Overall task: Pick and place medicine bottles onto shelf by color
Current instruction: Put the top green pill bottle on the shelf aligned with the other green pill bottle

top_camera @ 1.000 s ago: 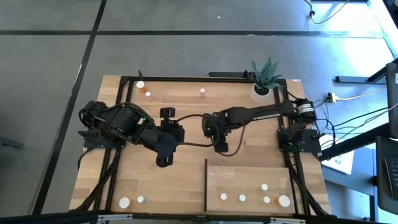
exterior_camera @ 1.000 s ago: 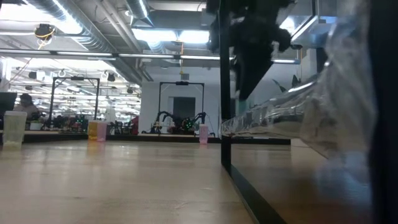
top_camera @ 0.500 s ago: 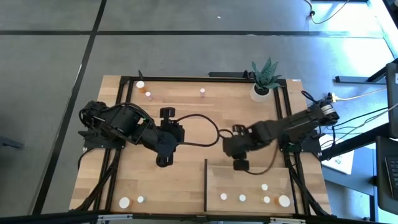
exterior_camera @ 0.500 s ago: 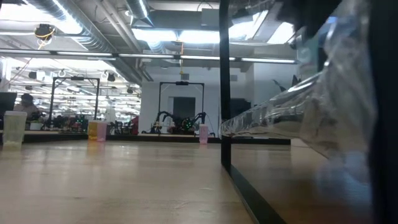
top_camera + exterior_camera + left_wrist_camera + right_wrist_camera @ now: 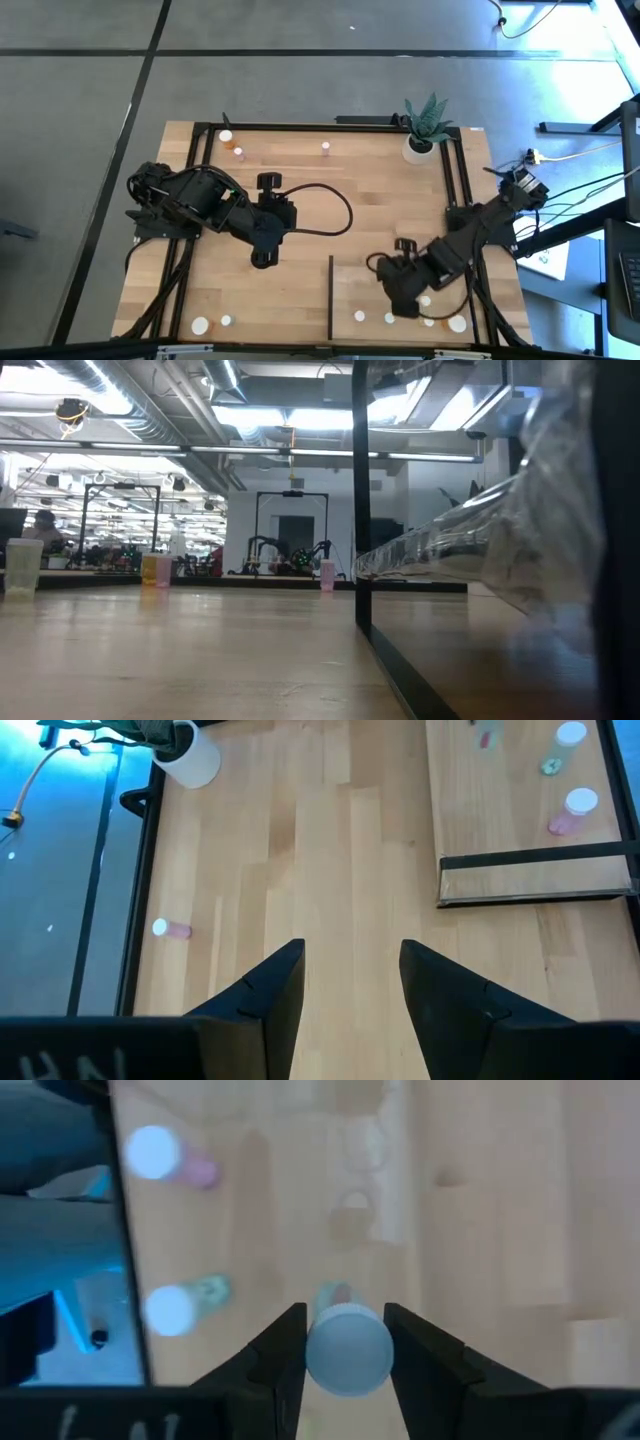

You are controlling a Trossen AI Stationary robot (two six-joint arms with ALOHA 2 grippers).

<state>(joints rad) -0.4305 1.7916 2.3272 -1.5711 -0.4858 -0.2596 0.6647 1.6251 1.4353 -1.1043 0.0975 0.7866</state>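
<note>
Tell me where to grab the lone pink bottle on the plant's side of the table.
Take the pink bottle around its body, just under its cap, coming straight down from above. It stands upright and alone, so fingers can straddle its round sides with nothing in the way.

Four camera positions around the light plank-wood tabletop (image 5: 300,190).
High view: straight down, far, whole tabletop and floor. Low view: at tabletop height, level, facing the room, close beside the thin dark upright edge (image 5: 362,510) of the rectangular light-wood shelf (image 5: 400,285). Left wrist view: high, downward, sharing that shelf (image 5: 500,810) with the nearer, downward right wrist view.
</note>
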